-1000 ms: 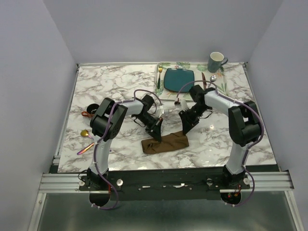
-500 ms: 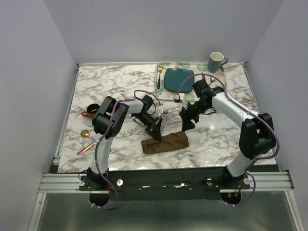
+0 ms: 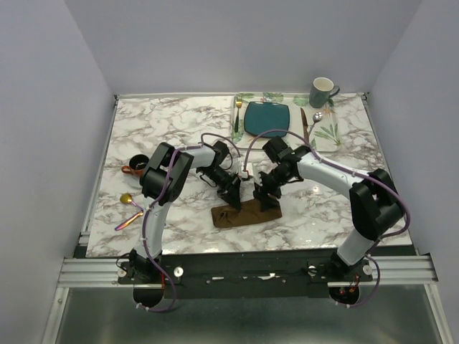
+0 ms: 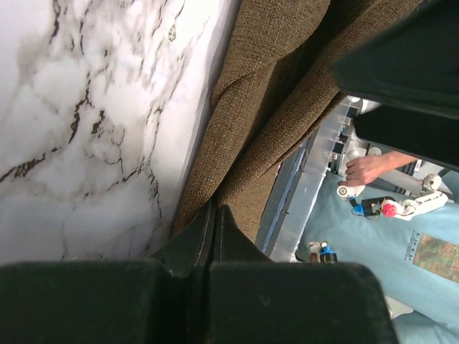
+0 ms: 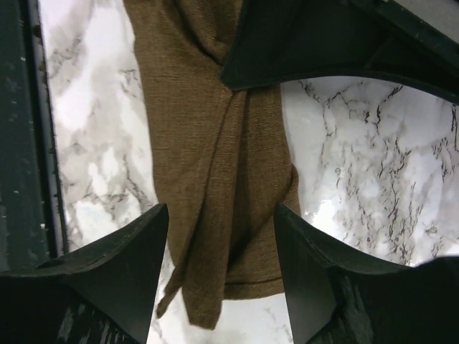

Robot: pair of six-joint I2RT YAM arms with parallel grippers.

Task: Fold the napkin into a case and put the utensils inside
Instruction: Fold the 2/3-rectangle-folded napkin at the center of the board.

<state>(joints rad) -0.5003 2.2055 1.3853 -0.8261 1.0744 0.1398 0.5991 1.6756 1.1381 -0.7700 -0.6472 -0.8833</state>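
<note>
The dark brown napkin (image 3: 245, 213) lies folded into a narrow strip on the marble near the front. My left gripper (image 3: 233, 200) is shut, and its tips (image 4: 214, 216) rest on the napkin's (image 4: 280, 86) far edge; I see no cloth between the fingers. My right gripper (image 3: 267, 196) is open just above the napkin's right end; in its wrist view the cloth (image 5: 208, 143) lies below the spread fingers (image 5: 136, 244). The iridescent utensils lie far left: a golden spoon bowl (image 3: 126, 198) and a purple-pink handle (image 3: 128, 221).
A leaf-printed placemat (image 3: 326, 132) at the back right holds a teal plate (image 3: 267, 119), a gold fork (image 3: 237, 113), a dark knife (image 3: 304, 123) and a mug (image 3: 322, 92). A small dark bowl (image 3: 135, 161) sits at the left. The table's front rail (image 3: 244, 269) is near the napkin.
My right arm has shifted a little left from the napkin's far right corner to above its right end, fingers open. My left gripper has stayed on the napkin.
</note>
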